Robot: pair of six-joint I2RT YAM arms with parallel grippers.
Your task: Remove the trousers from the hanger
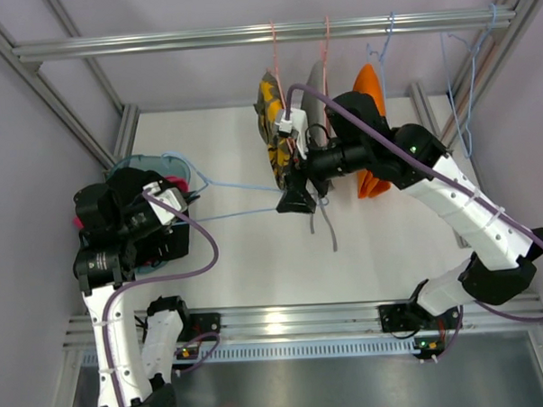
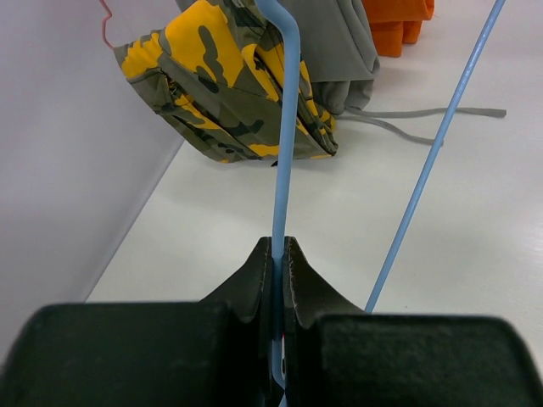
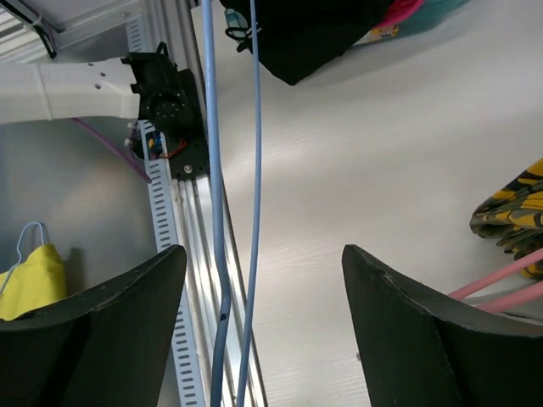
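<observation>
**Two tools on one bare blue hanger**

Two fingers of the left tool are pinched tight on a wire of the blue hanger, which runs straight ahead from the tips. A second wire of the hanger slants away on the tool's right side. Beneath this tool's wrist sits a teal tub. The pink trousers show as a bright patch at its rim, just beside the wrist and off the hanger. The black trousers cannot be picked out among the arm's dark parts.

Ahead of the left tool, past a stretch of white table, the right tool meets the hanger's other end with its fingers spread wide. Both blue wires pass between them, nearer one finger, and touch neither as far as the wrist view shows.

Just beyond the right tool hangs a yellow camouflage garment, then a grey garment with trailing cords, then an orange garment. All three hang from the rail above. Farther along that rail, one empty blue hanger dangles.
</observation>
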